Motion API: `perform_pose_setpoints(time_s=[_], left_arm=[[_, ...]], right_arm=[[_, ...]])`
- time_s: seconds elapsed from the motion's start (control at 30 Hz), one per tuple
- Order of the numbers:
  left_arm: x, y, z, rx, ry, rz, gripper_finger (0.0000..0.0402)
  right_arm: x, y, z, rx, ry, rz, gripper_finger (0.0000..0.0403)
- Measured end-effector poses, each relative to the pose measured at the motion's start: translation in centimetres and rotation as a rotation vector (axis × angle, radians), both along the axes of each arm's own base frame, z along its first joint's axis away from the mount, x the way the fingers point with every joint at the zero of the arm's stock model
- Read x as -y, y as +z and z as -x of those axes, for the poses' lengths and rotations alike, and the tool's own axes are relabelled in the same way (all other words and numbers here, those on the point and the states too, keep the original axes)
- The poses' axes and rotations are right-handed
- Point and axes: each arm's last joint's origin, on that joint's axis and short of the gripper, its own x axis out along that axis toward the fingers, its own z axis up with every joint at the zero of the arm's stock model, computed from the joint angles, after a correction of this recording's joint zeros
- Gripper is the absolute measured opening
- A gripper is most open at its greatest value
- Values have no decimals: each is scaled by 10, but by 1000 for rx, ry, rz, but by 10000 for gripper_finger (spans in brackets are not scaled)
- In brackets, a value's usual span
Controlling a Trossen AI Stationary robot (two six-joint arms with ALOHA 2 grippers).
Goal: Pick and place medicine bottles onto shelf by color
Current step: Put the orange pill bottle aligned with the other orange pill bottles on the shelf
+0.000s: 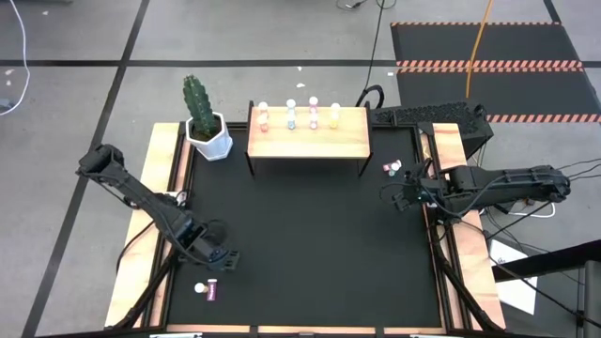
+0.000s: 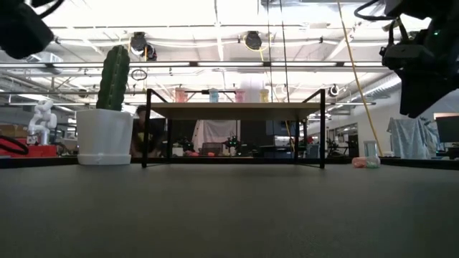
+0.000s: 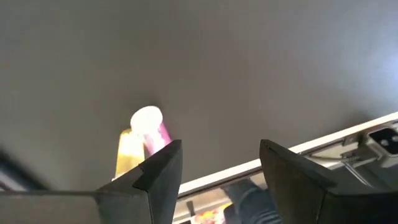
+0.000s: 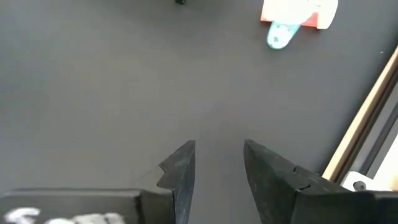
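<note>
The wooden shelf (image 1: 308,139) stands at the table's far side with several medicine bottles (image 1: 290,115) upright along its back edge; the low view shows them on the shelf top (image 2: 213,94). One bottle (image 1: 207,289), white cap and pink body, lies on its side on the mat near the front left (image 3: 151,127). My left gripper (image 1: 222,259) hangs open just beyond it, toward the table's far side, with nothing between its fingers (image 3: 221,168). A red bottle with a teal piece beside it (image 4: 297,15) lies near the right edge (image 1: 392,169). My right gripper (image 1: 404,194) hovers open short of it (image 4: 217,158).
A white pot with a green cactus (image 1: 208,131) stands left of the shelf. Wooden rails (image 1: 169,169) frame the black mat on both sides. A chair stands behind the table's right corner. The mat's middle (image 1: 310,235) is bare.
</note>
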Motion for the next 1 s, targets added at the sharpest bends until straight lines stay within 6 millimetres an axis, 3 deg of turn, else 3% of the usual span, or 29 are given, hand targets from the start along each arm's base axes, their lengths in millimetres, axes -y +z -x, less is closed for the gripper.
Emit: perform_pose_setpoints(time_s=[0.3,0.53,0.7,0.83,1.0], left_arm=[[20,1,14,-38,-37,59,214],[36,0,34,20,-158,-32,214],[44,1,39,97,-76,-76,214],[43,3,32,206,2,-117,214],[35,3,23,233,49,-142,214]], right_arm=[[0,0,0,-10,48,16,132],[0,1,-4,18,94,34,132],[0,4,-9,73,109,45,132],[3,3,-5,48,1,118,132],[11,-2,5,15,-263,207,132]])
